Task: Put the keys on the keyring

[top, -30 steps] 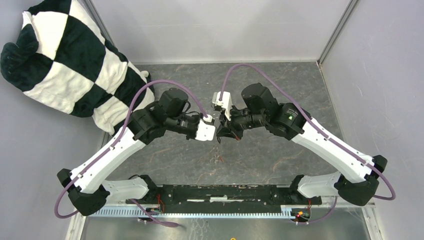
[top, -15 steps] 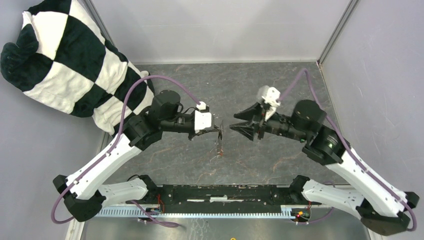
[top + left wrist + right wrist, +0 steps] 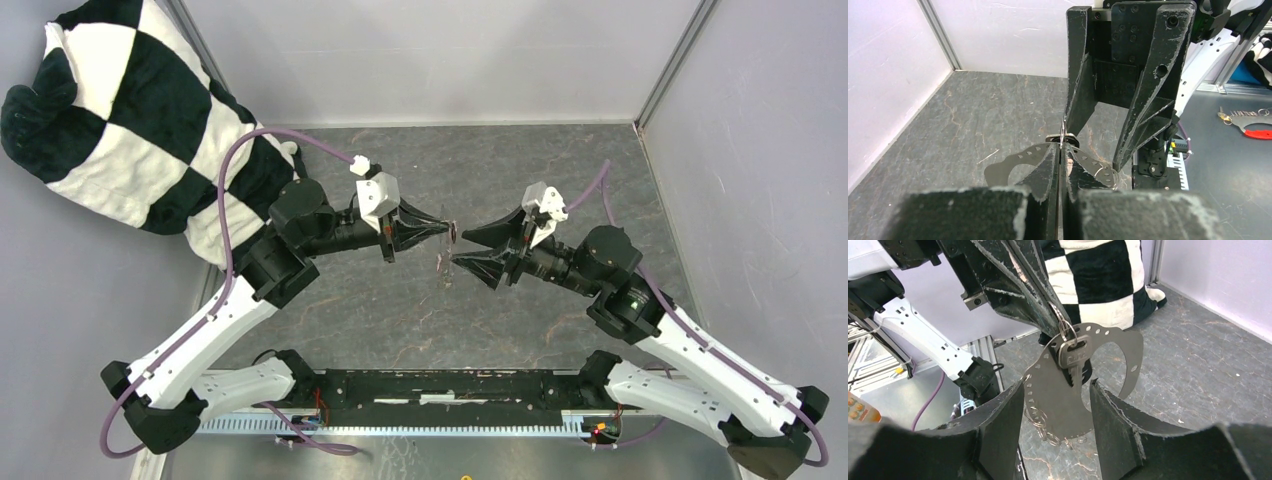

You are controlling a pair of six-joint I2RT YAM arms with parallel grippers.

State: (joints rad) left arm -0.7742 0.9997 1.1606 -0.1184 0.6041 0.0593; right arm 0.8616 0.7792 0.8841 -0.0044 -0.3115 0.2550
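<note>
My left gripper [image 3: 447, 227] is shut, its fingertips [image 3: 1055, 310] pinching a small wire ring at the top of the keyring [image 3: 1058, 405]. The keyring is a flat silvery crescent with a row of holes and several small rings along its lower edge. It hangs in mid-air above the table. One silver key [image 3: 1071, 357] dangles in front of it from the same wire ring, with a dark piece behind it. My right gripper [image 3: 1057, 385] is open, its fingertips just short of the hanging keyring and touching nothing. The left wrist view shows the keyring [image 3: 1013, 165] at a slant, sticking out past the tips of my shut left gripper [image 3: 1061, 147].
A black-and-white checkered cushion [image 3: 130, 120] leans in the back left corner. White enclosure walls [image 3: 440, 60] close in the grey stone-pattern table [image 3: 400, 320]. A black rail [image 3: 430, 385] runs along the near edge between the arm bases.
My right gripper opened, pulled back to the right, then came in with its open fingers facing the keyring. My left gripper carried the keyring up and toward the back while staying shut.
</note>
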